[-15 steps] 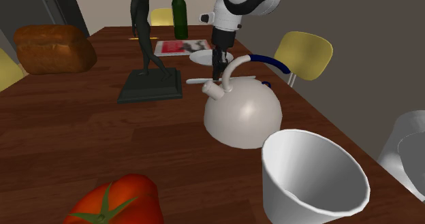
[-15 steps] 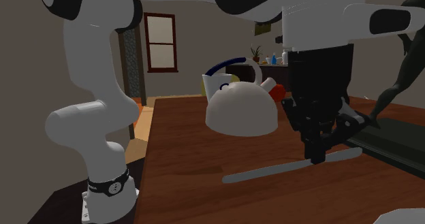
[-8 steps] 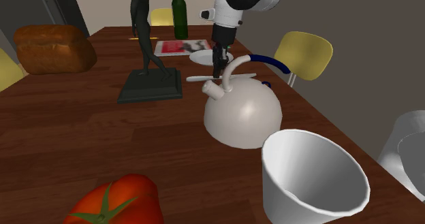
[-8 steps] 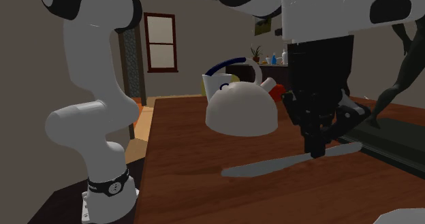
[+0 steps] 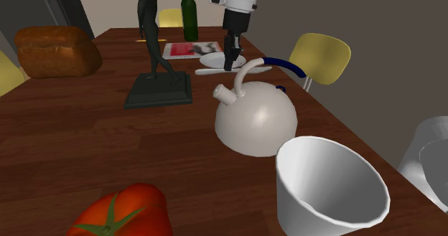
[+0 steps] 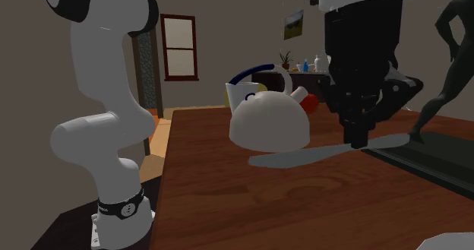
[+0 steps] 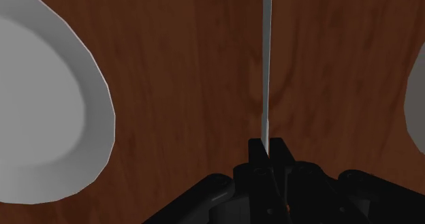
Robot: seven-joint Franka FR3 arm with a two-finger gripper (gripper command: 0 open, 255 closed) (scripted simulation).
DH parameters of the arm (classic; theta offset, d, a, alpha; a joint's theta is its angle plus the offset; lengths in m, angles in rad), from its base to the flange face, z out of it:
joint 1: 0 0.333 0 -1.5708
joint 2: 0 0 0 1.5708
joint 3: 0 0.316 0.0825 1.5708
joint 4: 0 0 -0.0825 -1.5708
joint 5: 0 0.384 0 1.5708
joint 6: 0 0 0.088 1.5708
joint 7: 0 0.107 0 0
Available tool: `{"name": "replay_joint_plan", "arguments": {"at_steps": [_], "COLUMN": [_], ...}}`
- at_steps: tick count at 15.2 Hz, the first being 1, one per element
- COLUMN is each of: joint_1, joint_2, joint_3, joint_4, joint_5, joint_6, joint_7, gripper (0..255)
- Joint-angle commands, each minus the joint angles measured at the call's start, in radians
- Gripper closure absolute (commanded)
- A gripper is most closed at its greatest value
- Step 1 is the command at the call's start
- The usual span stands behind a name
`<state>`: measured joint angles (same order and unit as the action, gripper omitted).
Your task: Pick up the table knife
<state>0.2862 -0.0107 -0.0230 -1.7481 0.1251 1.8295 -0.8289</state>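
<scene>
A: Where do we log the table knife (image 5: pixel 210 72)?
B: Off the table (image 5: pixel 86 148). In the second exterior view it hangs in the air, close to level, with its shadow on the wood below. In the shoulder view it sits just beyond the white kettle (image 5: pixel 255 120), lower than the top of the kettle's arched handle. The small white plate (image 5: pixel 210 58) lies farther back.
A: Claw?
B: The gripper (image 5: pixel 228 65) points straight down, fingers pinched almost together on the flat of the blade. In the wrist view we see the knife edge-on, running out from between the two fingertips over bare wood. So it's clamped on the knife, nothing else in it.
A: Step?
B: We judge the grasp done. What's left is raising the knife well clear.
A: How do we do it well?
B: Straight up, slow, no wrist twist. In the second exterior view the pinch looks off the knife's middle, the longer part sticking toward that view's left. We'd expect that end to sag or pivot if jerked, so keep the squeeze firm.
A: Hazards?
B: The kettle handle is nearest. The dark statue (image 5: pixel 159 91) stands to the other side, farther off. We'd rise above the handle before moving sideways.
</scene>
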Motion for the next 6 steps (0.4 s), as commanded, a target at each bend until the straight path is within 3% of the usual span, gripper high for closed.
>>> {"name": "replay_joint_plan", "arguments": {"at_steps": [1,6], "joint_1": [-0.001,-0.002], "joint_2": [0.003,0.008], "joint_3": [-0.001,-0.002], "joint_4": [0.032,0.081], "joint_5": [-0.001,-0.002], "joint_6": [-0.03,-0.074], "joint_7": [0.001,0.006], "gripper": [255,255]}}
